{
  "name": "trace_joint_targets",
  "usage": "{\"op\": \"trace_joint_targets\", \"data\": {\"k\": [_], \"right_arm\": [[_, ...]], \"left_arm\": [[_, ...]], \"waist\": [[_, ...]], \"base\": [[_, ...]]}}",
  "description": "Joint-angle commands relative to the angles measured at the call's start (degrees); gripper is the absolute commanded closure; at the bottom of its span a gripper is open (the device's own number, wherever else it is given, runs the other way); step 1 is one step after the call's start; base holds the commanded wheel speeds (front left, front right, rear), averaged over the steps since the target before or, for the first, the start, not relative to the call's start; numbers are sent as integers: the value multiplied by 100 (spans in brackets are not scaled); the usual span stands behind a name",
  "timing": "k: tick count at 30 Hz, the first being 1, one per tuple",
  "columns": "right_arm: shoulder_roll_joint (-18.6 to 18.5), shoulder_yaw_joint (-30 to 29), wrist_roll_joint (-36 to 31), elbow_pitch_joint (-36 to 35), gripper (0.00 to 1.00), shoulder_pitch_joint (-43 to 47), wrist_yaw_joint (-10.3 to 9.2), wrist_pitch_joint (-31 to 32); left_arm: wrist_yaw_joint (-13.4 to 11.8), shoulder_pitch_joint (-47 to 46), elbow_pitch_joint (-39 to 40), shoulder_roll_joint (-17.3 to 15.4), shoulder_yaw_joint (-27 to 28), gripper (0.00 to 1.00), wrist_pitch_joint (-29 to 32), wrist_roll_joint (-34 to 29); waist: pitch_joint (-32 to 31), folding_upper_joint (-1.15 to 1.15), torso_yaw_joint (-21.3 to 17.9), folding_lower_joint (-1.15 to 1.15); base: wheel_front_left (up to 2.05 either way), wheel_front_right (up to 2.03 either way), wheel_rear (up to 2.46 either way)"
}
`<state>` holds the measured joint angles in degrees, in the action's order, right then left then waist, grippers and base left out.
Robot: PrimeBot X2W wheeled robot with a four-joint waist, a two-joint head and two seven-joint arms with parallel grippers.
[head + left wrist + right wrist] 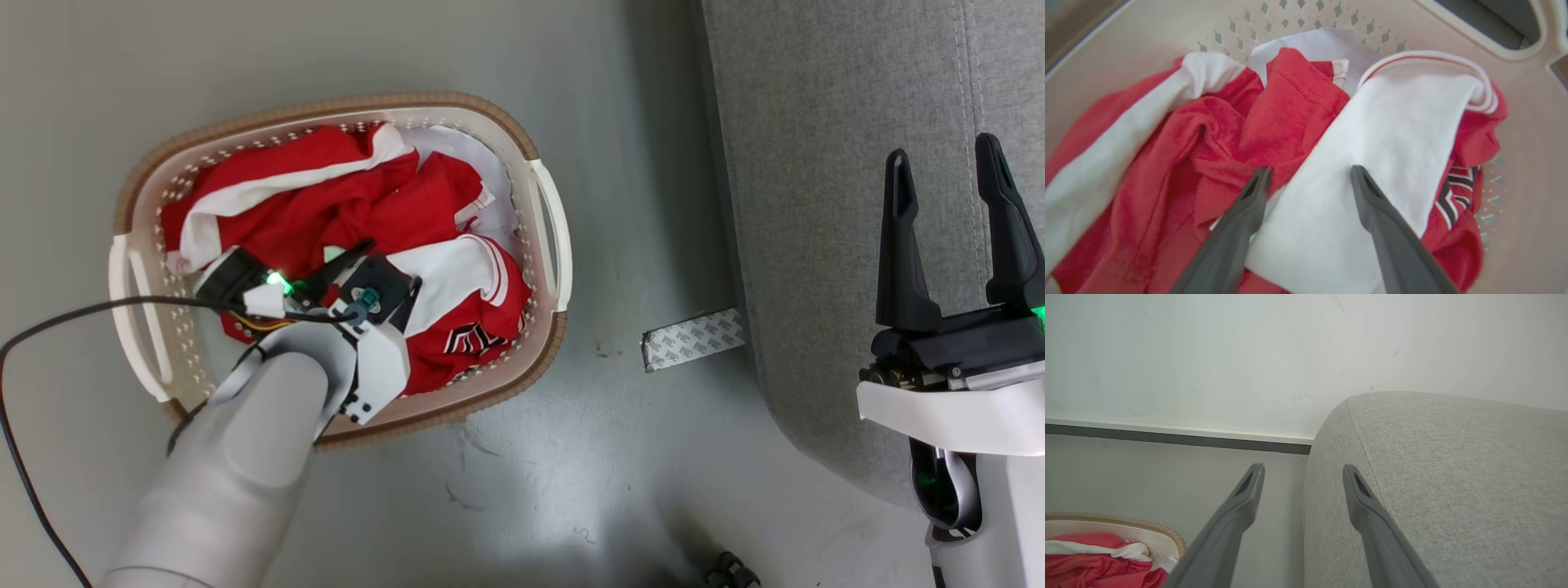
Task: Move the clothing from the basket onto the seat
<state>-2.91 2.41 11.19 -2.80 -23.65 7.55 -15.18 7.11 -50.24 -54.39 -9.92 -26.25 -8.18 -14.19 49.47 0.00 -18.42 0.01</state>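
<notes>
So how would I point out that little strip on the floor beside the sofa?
Find the big grey sofa on the right of the head view and follow its left edge down. On the floor between it and the laundry basket lies a short flat strip, one end at the sofa's edge. Unlike the plain floor, it is printed with small repeated grey marks.

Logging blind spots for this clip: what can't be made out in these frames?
Left wrist view: whether the open left tool touches the clothing; its tips just overlap the fabric.
Head view: how many garments lie in the basket; folds cover lower layers.
Head view: how far the seat extends; top and right edges cut it off.
Head view: a dark object at the bottom edge; cropped, unidentifiable.
</notes>
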Motion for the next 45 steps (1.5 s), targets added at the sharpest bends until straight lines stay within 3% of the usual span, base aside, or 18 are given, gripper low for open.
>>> {"op": "trace_joint_targets", "data": {"k": [1, 12, 13, 14, 15, 16, 22, 28, 35, 45], "right_arm": [[3, -15, 51, 3, 0, 45, -12, 4], [3, -33, 101, -13, 0, 148, -12, 4], [3, -39, 97, 3, 0, 156, -12, 4], [3, -44, 92, 21, 0, 155, -12, 4], [3, -46, 90, 45, 0, 154, -12, 4], [3, -42, 94, 67, 0, 155, -12, 4], [3, -45, 130, 180, 0, 175, -12, 3], [1, -211, 24, 351, 0, 513, -12, 4], [-2, -319, -145, 546, 0, 990, -12, 3], [-2, -300, -395, 744, 0, 1475, -12, 4]], "left_arm": [[17, -53, -37, -31, -2, 0, -13, 30], [-19, -173, -730, 27, -144, 0, -6, 125], [-17, -162, -776, 51, -155, 15, -27, 145], [-18, -150, -817, 74, -171, 56, -55, 157], [-13, -146, -851, 100, -199, 89, -77, 170], [-8, -136, -889, 120, -213, 100, -121, 198], [20, -20, -995, 310, -165, 100, -462, 484], [32, 448, -713, 558, 3, 100, -660, 1067], [26, 1062, -19, 663, -61, 100, -695, 1705], [28, 1537, 1174, 574, -129, 100, -536, 2254]], "waist": [[5, 0, 4, -1], [76, 0, -23, -1], [59, 0, -12, -1], [37, 0, -2, -1], [13, 0, 6, -1], [-15, 0, 13, -1], [-380, 0, 70, -1], [-1252, 0, 335, -1], [-2412, 0, 753, -1], [-3752, 0, 1183, -1]], "base": [[0, 0, 0], [0, 0, 0], [0, 0, 0], [0, 0, 0], [0, 0, 0], [0, 0, 0], [0, 0, 0], [0, 0, 0], [0, 0, 0], [0, 0, 0]]}}
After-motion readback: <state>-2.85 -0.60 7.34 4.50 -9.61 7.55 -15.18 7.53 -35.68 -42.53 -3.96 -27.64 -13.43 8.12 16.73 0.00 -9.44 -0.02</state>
